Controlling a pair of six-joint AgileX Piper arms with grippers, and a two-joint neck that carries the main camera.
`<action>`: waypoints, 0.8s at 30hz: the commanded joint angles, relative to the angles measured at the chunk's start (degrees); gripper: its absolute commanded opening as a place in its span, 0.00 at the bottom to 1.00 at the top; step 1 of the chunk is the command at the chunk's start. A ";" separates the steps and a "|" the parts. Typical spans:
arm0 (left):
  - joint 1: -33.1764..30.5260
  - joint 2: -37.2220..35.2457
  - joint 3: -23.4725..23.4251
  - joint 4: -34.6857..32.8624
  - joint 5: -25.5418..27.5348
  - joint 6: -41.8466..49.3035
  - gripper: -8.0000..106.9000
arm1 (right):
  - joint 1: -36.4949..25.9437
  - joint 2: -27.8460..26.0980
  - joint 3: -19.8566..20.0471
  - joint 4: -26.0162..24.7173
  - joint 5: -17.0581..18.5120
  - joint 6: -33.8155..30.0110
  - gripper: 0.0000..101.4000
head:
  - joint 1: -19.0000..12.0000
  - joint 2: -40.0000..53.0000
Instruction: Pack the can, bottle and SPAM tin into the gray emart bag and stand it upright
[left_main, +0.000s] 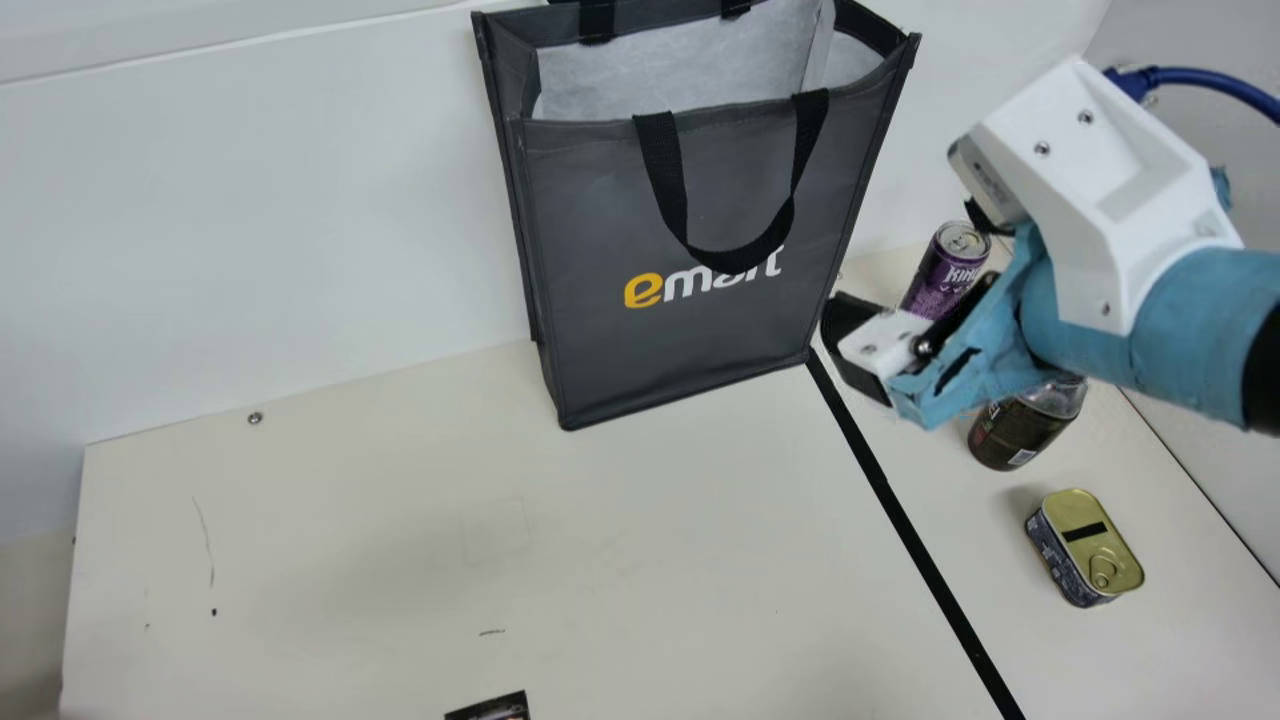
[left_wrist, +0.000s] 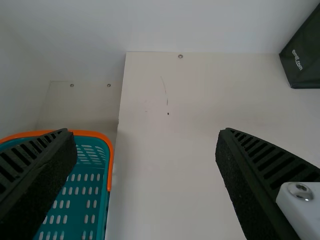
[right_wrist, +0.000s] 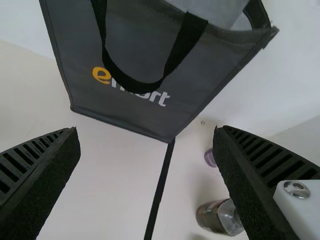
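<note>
Wide open, the right tool (left_main: 862, 345) hangs just in front of the bag's lower right side, its two ribbed fingers well apart and nothing gripped between them. The left tool (left_wrist: 145, 137) is spread wide too in its wrist view, and it has hold of nothing either. As for the gray bag (left_main: 690, 345), it stands upright on the bench (left_main: 300, 560), near the wall (left_main: 250, 200), mouth open on a pale lining, one black handle (left_main: 725, 258) drooping down its front. To the right of the bag is the purple can (left_main: 937, 290), partly behind the right tool. Nearer than the can, and also right of the bag, there's the dark-labelled bottle (left_main: 1012, 432), its upper part mostly hidden by the tool in the main view. Nearer still is the tin (left_main: 1085, 550), lying flat with its gold ring-pull lid up. A black strip (left_main: 900, 510) runs toward the near side from the bag's lower right corner, between the bag and that tin. Well off to the bag's left sits a teal basket with an orange rim (left_wrist: 110, 165), beside the bench's edge.
</note>
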 joint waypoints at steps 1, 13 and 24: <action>0.00 0.00 0.00 0.00 0.00 0.00 0.85 | -0.03 1.38 -1.82 0.24 -0.06 -1.64 0.94 | -1.21 -0.14; 0.00 0.00 0.00 0.00 0.00 0.00 0.85 | 0.12 8.70 -10.55 1.68 -0.06 -7.98 0.94 | -1.21 -0.14; 0.00 0.00 0.00 0.00 0.00 0.00 0.85 | 0.52 15.23 -17.69 3.71 -0.06 -14.12 0.94 | -1.21 -0.14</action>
